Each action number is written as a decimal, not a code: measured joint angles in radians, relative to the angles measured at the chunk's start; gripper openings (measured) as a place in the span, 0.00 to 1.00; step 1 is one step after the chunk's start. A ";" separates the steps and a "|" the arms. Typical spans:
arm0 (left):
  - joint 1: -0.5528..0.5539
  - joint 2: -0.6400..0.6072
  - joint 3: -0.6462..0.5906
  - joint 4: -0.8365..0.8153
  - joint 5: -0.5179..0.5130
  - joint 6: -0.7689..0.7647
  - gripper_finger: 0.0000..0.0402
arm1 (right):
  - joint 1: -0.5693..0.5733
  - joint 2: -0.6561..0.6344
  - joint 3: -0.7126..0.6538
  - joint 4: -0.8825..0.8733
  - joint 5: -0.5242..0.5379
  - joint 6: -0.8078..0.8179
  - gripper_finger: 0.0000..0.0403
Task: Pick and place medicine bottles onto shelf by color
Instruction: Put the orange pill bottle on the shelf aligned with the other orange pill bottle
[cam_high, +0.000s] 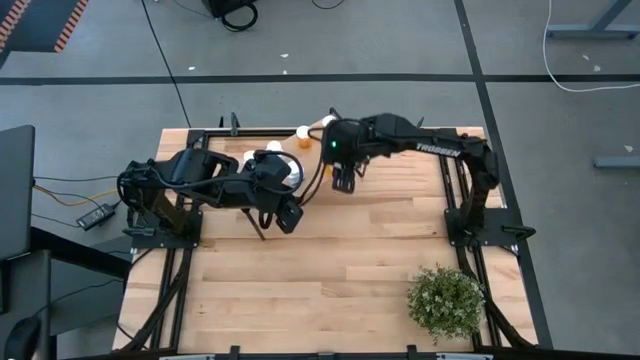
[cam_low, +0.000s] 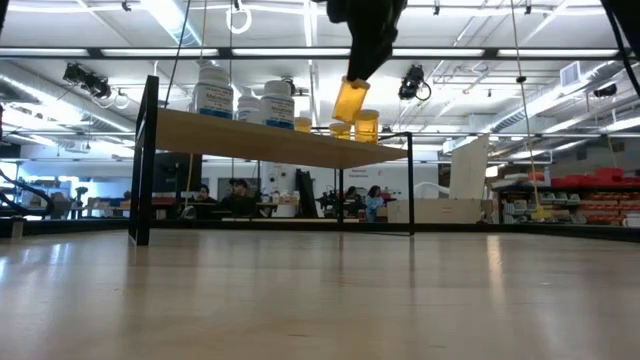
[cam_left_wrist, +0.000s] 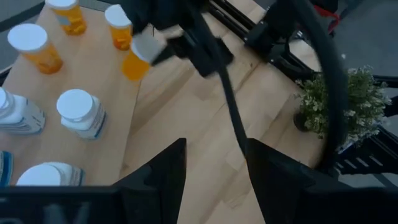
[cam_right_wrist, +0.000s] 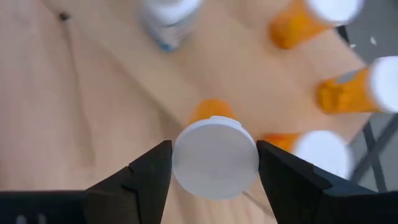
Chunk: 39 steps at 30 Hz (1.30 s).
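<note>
The shelf (cam_low: 280, 140) stands at the table's far side. Four white bottles (cam_left_wrist: 81, 112) stand on its left part and three orange bottles (cam_low: 366, 125) on its right part. My right gripper (cam_right_wrist: 216, 177) is shut on a fourth orange bottle (cam_low: 350, 98) just above the shelf's orange end. It also shows in the left wrist view (cam_left_wrist: 134, 61). My left gripper (cam_left_wrist: 214, 180) is partly open and empty, over the table in front of the shelf (cam_high: 285, 215). My right gripper pinches the orange bottle's white cap (cam_right_wrist: 216, 157) between its two fingers (cam_right_wrist: 146, 177), one on each side of the cap. The fingers come from above, pointing down. The bottle hangs below them, slightly tilted, its orange body (cam_right_wrist: 211, 112) clear of the shelf board.
A green potted plant (cam_high: 445, 300) stands at the table's near right corner. The shelf's black frame posts (cam_low: 150, 160) rise at its ends. The wide wooden tabletop (cam_high: 330, 270) lies bare in front of the shelf.
</note>
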<state>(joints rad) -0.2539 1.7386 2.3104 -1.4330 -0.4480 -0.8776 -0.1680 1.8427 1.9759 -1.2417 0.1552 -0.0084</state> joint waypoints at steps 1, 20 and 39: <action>0.000 0.000 0.000 0.000 0.000 0.000 0.43 | -0.018 0.000 0.000 0.007 -0.003 -0.009 0.58; 0.034 0.000 0.000 0.000 -0.048 0.056 0.43 | -0.052 0.002 -0.065 0.113 -0.060 -0.093 0.58; 0.070 0.000 0.000 0.092 -0.048 0.058 0.43 | -0.052 0.001 -0.065 0.123 -0.059 -0.094 0.58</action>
<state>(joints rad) -0.1837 1.7382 2.3100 -1.3415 -0.4960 -0.8194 -0.2203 1.8439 1.9106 -1.1183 0.0959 -0.1020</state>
